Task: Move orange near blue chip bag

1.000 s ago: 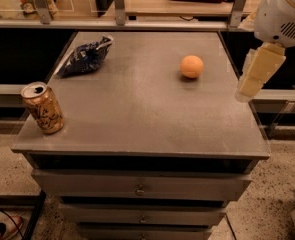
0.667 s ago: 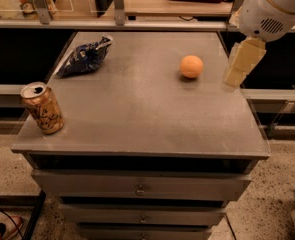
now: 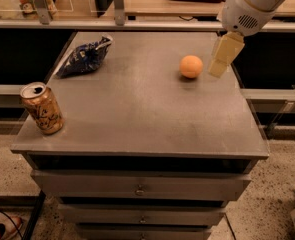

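The orange (image 3: 191, 66) is a small round pale-orange fruit resting on the grey cabinet top (image 3: 137, 104), right of centre toward the back. The blue chip bag (image 3: 83, 58) lies crumpled at the back left of the top, far from the orange. My gripper (image 3: 218, 68) hangs from the white arm at the upper right. It is just to the right of the orange and close to it, not touching it.
A tan-gold drink can (image 3: 42, 108) stands upright at the front left corner. The top belongs to a drawer cabinet (image 3: 137, 189). Shelving with clutter runs behind it, and open floor lies to the right.
My gripper has moved left and toward the orange, from beyond the cabinet's right edge to just beside the fruit. The orange, bag and can have not moved.
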Tool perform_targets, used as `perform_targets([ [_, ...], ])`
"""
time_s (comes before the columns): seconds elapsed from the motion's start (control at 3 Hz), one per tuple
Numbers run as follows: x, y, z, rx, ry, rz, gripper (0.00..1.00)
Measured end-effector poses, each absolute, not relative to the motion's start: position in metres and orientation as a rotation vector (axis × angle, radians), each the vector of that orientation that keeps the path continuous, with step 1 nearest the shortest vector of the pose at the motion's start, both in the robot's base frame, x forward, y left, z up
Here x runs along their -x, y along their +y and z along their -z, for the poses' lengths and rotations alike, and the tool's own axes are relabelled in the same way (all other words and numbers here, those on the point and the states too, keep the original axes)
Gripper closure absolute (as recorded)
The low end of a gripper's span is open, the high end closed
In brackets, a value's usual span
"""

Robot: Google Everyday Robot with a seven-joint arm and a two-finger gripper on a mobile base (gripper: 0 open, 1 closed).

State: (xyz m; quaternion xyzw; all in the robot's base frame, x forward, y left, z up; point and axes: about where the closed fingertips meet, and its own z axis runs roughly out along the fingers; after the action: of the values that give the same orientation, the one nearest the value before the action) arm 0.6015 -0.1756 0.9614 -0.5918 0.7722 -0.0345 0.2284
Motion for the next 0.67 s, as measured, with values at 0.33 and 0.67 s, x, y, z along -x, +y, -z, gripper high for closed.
perform_targets([
  [0.33, -0.625, -0.173, -0.953, 1.618, 2.136, 0.075, 0.00],
  [0.67, -0.646, -0.167, -0.941, 1.616, 2.137, 0.034, 0.00],
])
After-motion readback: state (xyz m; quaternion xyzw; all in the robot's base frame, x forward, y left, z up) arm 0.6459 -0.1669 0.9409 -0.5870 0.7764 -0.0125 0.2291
